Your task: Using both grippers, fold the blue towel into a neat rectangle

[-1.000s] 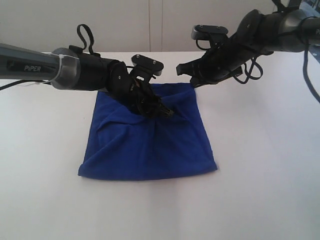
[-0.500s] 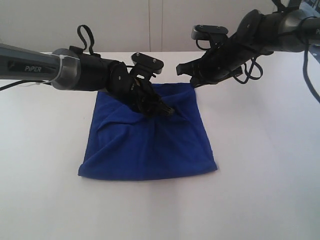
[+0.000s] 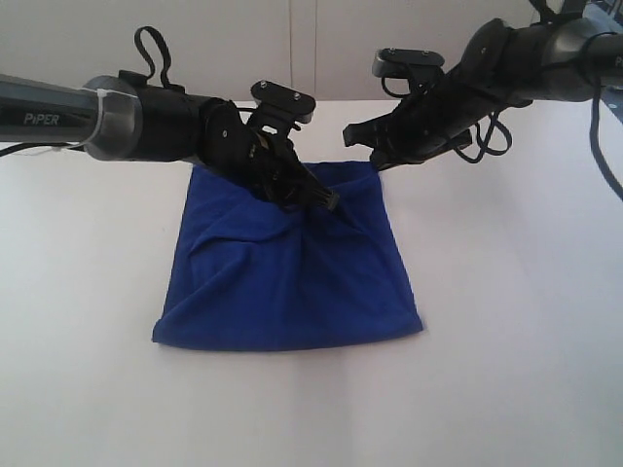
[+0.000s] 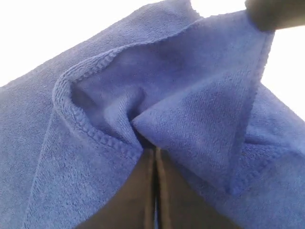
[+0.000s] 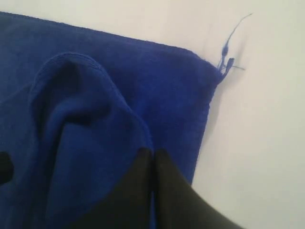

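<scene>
The blue towel (image 3: 292,272) lies folded into a rough square on the white table (image 3: 506,321). My left gripper (image 3: 329,201) reaches over its back half. It is shut on a bunched fold of the upper layer (image 4: 190,124), with cloth pinched at the tips (image 4: 153,150). My right gripper (image 3: 375,161) hangs at the towel's back right edge with its jaws pressed together (image 5: 152,152). A raised flap (image 5: 90,124) runs up to its tips, so it seems shut on the same layer. The flap stretches between the two grippers. No tag shows.
A loose blue thread (image 5: 228,50) sticks out from the towel's corner. Bare white table surrounds the towel, and a pale wall (image 3: 292,49) stands behind it. Black cables (image 3: 487,136) loop under the right arm.
The left jaws have closed on the fold, and that gripper has risen slightly toward the back, tugging the cloth up. The right arm has not moved.
</scene>
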Controlling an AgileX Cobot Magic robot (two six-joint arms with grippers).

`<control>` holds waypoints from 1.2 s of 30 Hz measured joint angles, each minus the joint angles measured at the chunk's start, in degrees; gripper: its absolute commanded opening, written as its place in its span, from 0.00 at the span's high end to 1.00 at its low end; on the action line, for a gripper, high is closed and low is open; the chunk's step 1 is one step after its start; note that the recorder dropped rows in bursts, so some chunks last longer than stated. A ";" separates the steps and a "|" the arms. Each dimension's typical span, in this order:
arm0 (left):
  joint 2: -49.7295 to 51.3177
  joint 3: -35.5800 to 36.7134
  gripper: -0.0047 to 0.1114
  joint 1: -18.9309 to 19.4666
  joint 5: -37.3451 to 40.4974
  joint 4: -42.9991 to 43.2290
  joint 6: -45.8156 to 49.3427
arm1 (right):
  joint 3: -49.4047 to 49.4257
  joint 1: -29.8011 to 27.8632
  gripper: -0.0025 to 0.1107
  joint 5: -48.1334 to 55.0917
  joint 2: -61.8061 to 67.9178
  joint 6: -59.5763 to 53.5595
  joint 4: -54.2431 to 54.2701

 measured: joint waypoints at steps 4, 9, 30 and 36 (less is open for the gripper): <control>0.00 0.00 0.95 0.00 0.48 0.00 0.00 | 0.00 0.00 0.98 0.00 0.00 0.00 0.00; 0.00 0.00 0.95 -0.26 0.70 0.00 0.13 | 0.00 0.00 0.98 0.00 0.00 0.00 0.00; 1.31 0.00 0.67 -0.26 2.00 0.00 0.13 | 0.00 0.00 0.98 0.00 0.00 0.00 0.00; 1.71 0.00 0.69 -0.26 2.09 0.00 0.13 | 0.00 0.00 0.98 0.13 0.00 0.00 0.00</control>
